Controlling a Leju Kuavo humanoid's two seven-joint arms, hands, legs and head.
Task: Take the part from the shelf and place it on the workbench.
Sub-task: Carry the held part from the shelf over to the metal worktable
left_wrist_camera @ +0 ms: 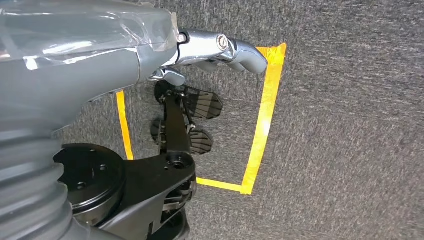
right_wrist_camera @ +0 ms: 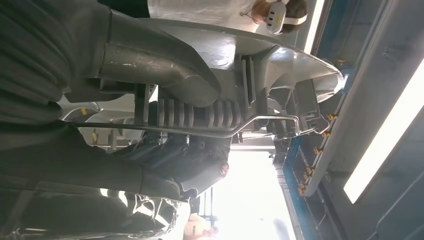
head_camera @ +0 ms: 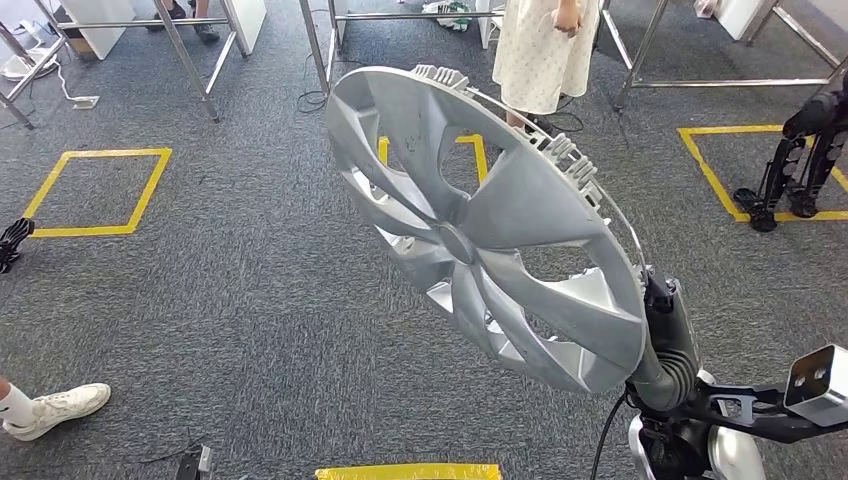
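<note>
Carrying the part (head_camera: 480, 225), a silver wheel cover, tilted high over grey carpet (head_camera: 250, 290) in head view, gripped at its lower rim by the right hand (head_camera: 668, 345); shelf and workbench unseen. Judged risk: large disc levered from one edge grip, so likely to swing or slip while walking. Also close to a person in a pale skirt (head_camera: 540, 50) just beyond the rim, with metal table legs (head_camera: 190, 60) and yellow floor tape (head_camera: 90, 190) around; contact possible on a turn. Left wrist view: left hand (left_wrist_camera: 220, 50) hanging over carpet, fingers partly curled, holding nothing; open or closed, cannot tell for sure. Right wrist view: thumb (right_wrist_camera: 165, 70) pressed on the cover's ribbed back, wire retaining ring (right_wrist_camera: 200, 131) just beside; slip against smooth plastic plausible. Ceiling light strips (right_wrist_camera: 385, 145) beyond.
</note>
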